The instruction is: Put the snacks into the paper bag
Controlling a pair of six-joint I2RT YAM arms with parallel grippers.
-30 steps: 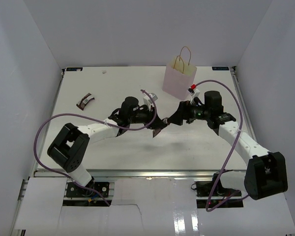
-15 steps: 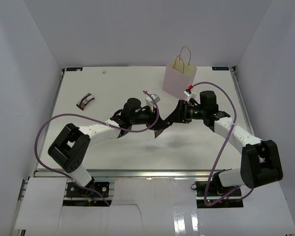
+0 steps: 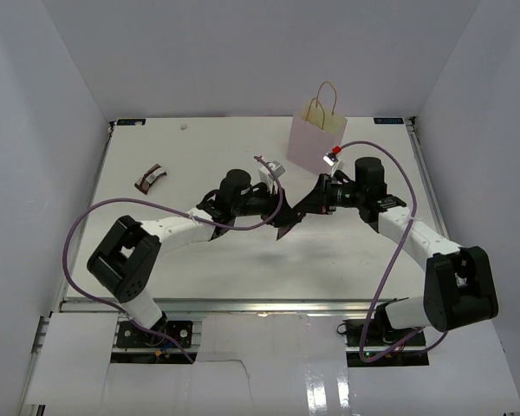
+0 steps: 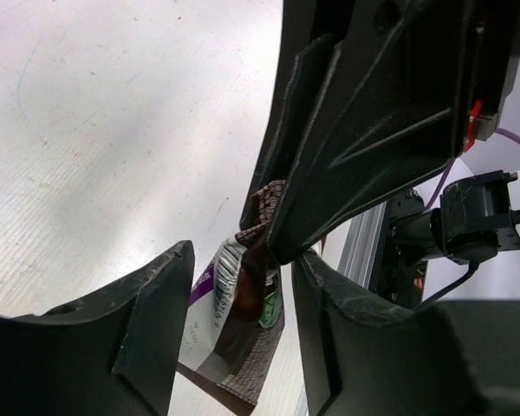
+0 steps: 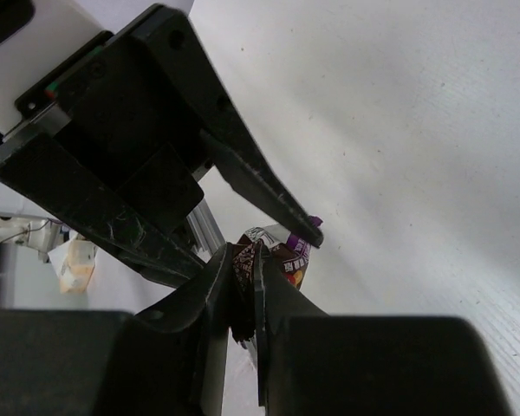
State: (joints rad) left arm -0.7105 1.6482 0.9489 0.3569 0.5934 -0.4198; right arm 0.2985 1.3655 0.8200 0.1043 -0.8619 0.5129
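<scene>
Now the right gripper (image 5: 247, 260) is pinching a brown bar (image 4: 230, 334), while the left gripper (image 4: 243, 256) is gaping wide around it, near the paper bag (image 3: 315, 140).

We see the paper bag (image 3: 315, 139) standing at the far side of the table (image 3: 199, 260), right of centre. Nearer us and just left of it, the left gripper (image 3: 284, 218) and right gripper (image 3: 298, 211) meet mid-table. One packet (image 3: 280, 230) sits in the right gripper's pinch, btwn the left gripper's spread fingers, prob. off the surface. A second packet (image 3: 150, 178) lies well apart, far left.
</scene>
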